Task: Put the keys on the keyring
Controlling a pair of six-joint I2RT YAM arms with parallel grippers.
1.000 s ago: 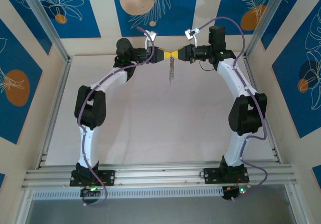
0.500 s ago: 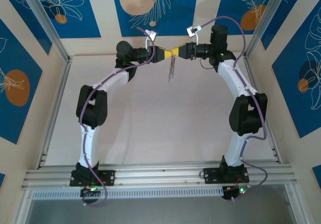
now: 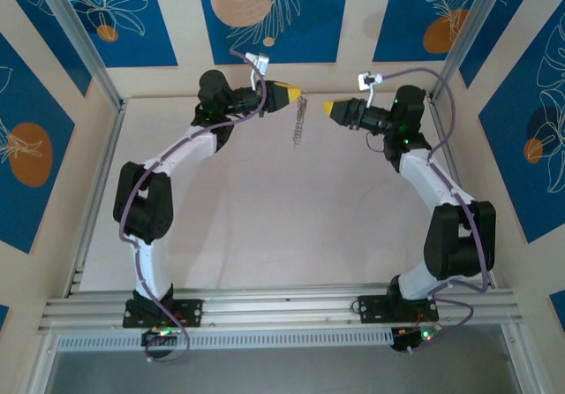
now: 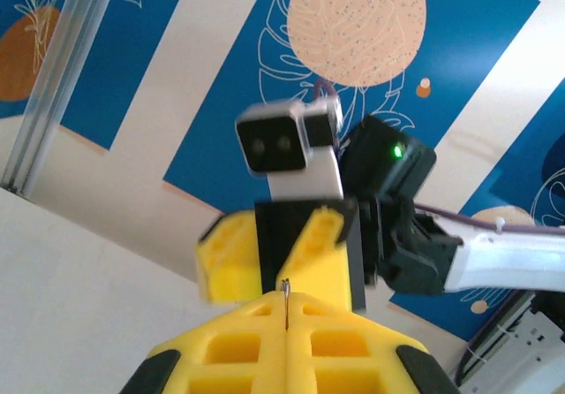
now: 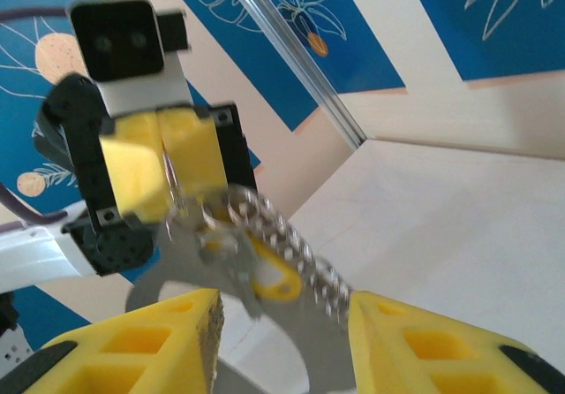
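My left gripper is raised over the far middle of the table, shut on the thin metal edge of the keyring. The keys dangle below its tip as a short silvery string. From the right wrist, the left gripper pinches the keyring wire, and the keys trail down with a small yellow piece among them. My right gripper hangs a little to the right, apart from the ring. Its yellow fingers are spread open with nothing between them.
Blue patterned wall panels close the back and sides. Aluminium rails run along the table's left and right edges. The pale tabletop lies far below both grippers.
The right gripper has opened and drawn back to the right, away from the left gripper. The left gripper keeps its hold, and the keys still dangle from it.
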